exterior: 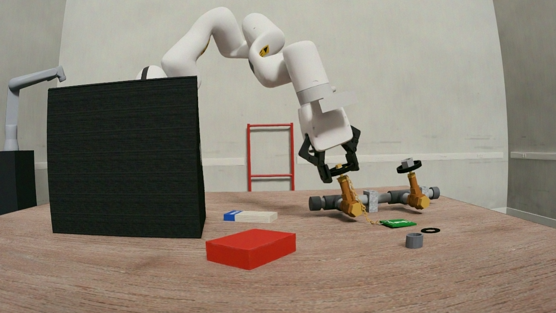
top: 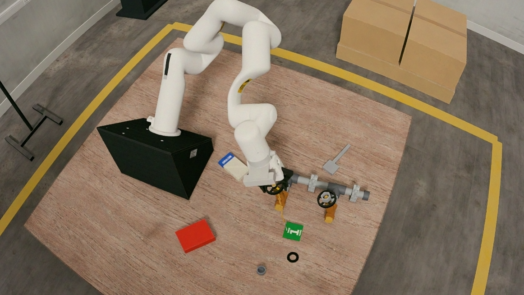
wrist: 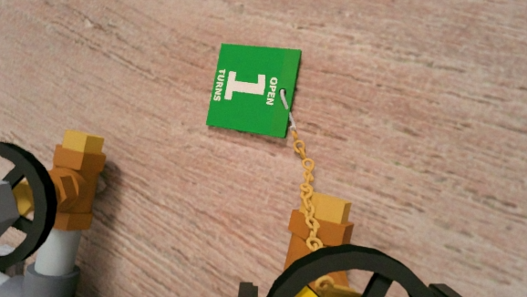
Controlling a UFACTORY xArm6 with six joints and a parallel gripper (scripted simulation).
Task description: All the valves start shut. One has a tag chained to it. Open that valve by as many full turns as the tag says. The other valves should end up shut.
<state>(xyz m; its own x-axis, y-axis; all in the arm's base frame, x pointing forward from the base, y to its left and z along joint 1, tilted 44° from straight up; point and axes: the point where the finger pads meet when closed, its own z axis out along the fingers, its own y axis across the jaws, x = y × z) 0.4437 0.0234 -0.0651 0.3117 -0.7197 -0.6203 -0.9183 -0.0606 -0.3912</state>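
A grey pipe (top: 322,185) lies on the wooden board with two brass valves. The left valve (top: 280,199) carries a chain to a green tag (top: 292,231) that reads OPEN 1 TURNS in the wrist view (wrist: 253,89). My gripper (exterior: 337,170) is shut on this valve's black handwheel (top: 274,188), whose rim shows at the bottom of the wrist view (wrist: 351,273). The chain (wrist: 307,193) runs down the brass valve body. The right valve (top: 327,199) stands apart with its own black handwheel (exterior: 409,167), also at the left edge of the wrist view (wrist: 27,205).
A red block (top: 195,235), a black washer (top: 291,254) and a small grey cylinder (top: 260,269) lie in front. A blue and cream box (top: 232,166) lies beside my wrist. A grey flat tool (top: 335,159) lies behind the pipe. The black base (top: 153,155) stands left.
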